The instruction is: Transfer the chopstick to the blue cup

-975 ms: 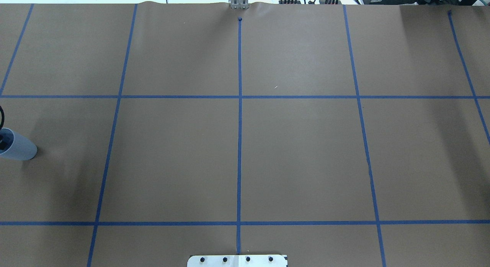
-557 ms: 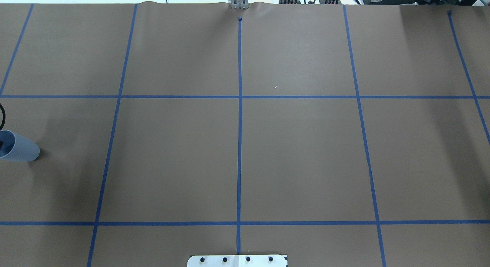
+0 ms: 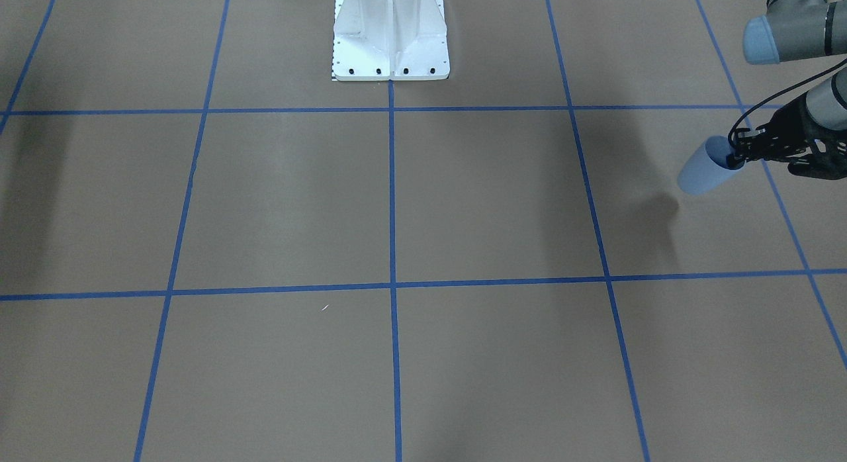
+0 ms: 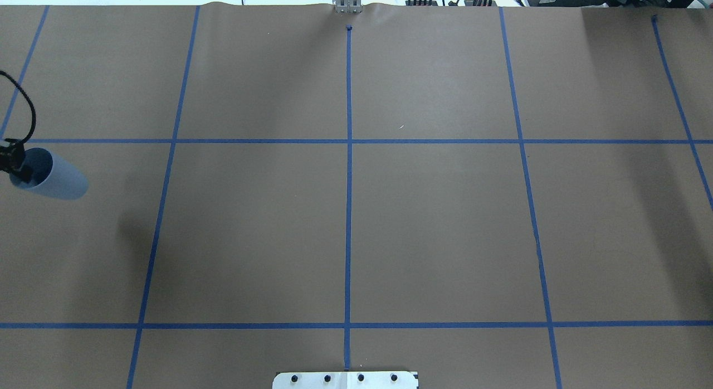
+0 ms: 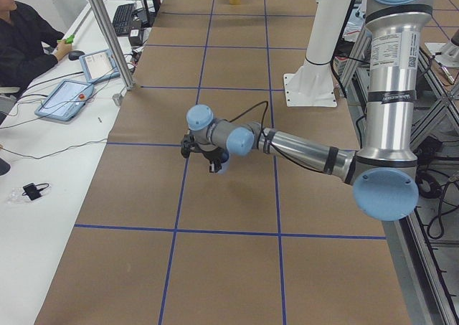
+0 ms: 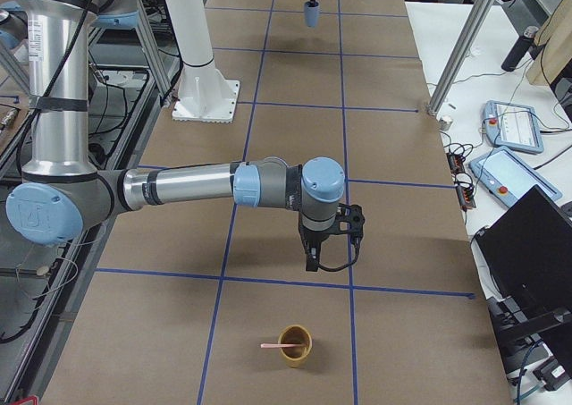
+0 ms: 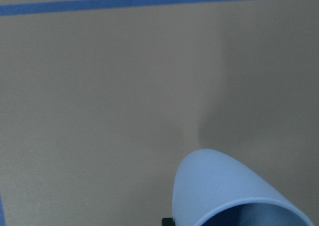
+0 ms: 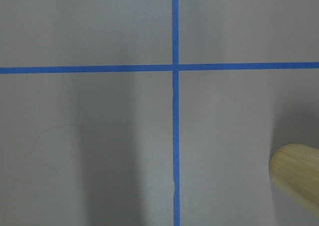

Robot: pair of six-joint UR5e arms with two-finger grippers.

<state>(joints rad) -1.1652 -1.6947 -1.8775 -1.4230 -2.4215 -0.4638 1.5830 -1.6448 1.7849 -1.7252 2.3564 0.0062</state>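
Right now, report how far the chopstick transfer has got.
Done: the left tool has the light blue plastic cup gripped by its rim, tilted in the air. In hand: the right tool hangs short of the tan bamboo cup; whether it is open cannot be told. Left: the thin pink chopstick sits in that bamboo cup, not yet picked up or dropped into the blue one.

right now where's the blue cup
At the overhead view's far left edge, on the robot's left, the cup hangs tilted in the left jaws, just below a tape line.
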